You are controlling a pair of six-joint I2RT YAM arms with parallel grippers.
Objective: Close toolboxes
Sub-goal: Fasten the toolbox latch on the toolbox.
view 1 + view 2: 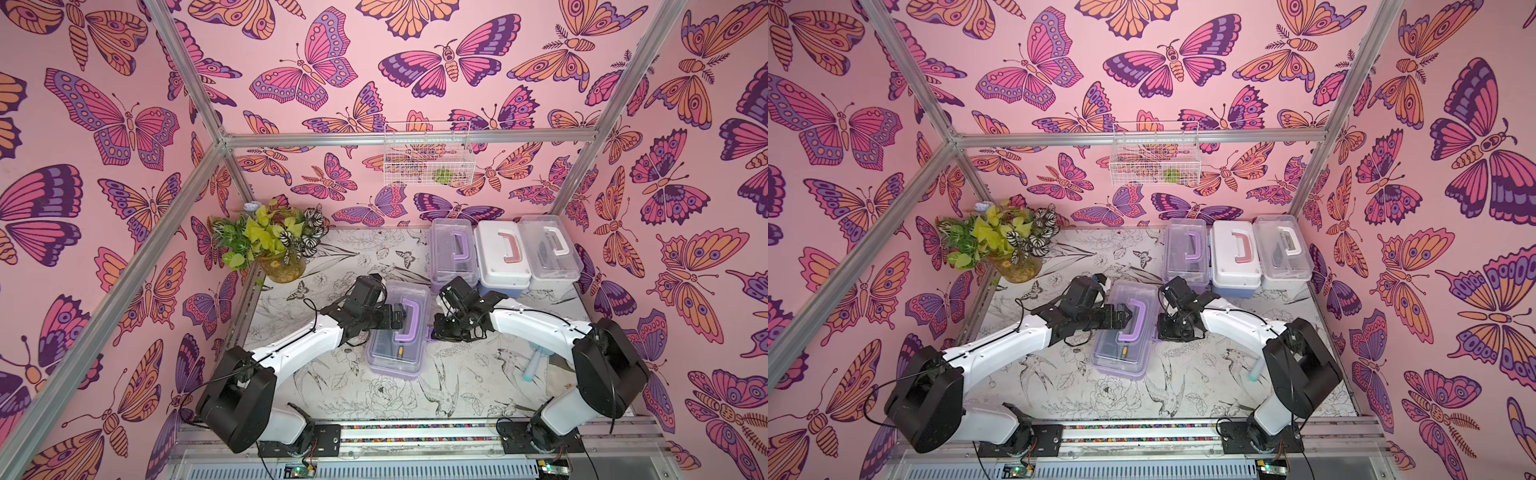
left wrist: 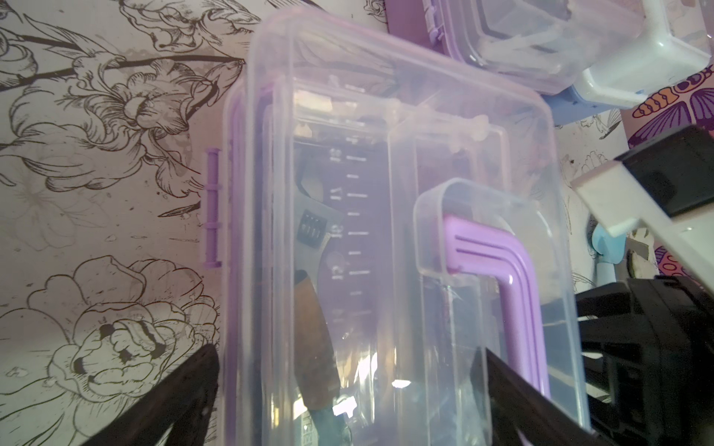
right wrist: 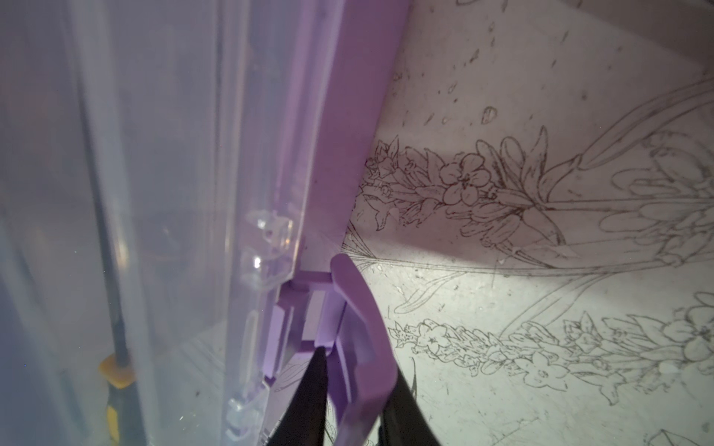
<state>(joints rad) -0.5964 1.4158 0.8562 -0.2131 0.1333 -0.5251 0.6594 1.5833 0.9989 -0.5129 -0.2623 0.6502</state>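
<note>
Where the near lilac toolbox [image 1: 395, 357] sits: mid-table, between the two arms, clear lid down on its base, lilac handle [image 2: 494, 270] lying flat on the lid.
Left gripper [image 1: 400, 318]: above the lid beside the handle, fingers spread wide, holding nothing.
Right gripper [image 3: 355, 367]: low at the box's right side wall, fingers drawn in narrow on the latch [image 3: 355, 301], one black finger on each face of the flap.
Latch: lilac, angled out from the wall rather than flat against it.
Seen through the lid: an adjustable wrench [image 2: 313, 239] and a screwdriver [image 3: 116, 386] with a yellow-and-black grip.
Back row: three more boxes side by side against the far wall, lids down: lilac toolbox [image 1: 453, 253], light-blue toolbox [image 1: 500, 253] with white lid and pink handle, white toolbox [image 1: 548, 249] with clear lid.
Table [image 1: 332, 382]: white, printed with line-drawn flowers and birds.
Far left corner: potted plant [image 1: 270, 241].
Back wall: white wire basket [image 1: 428, 153], hung above the row.
</note>
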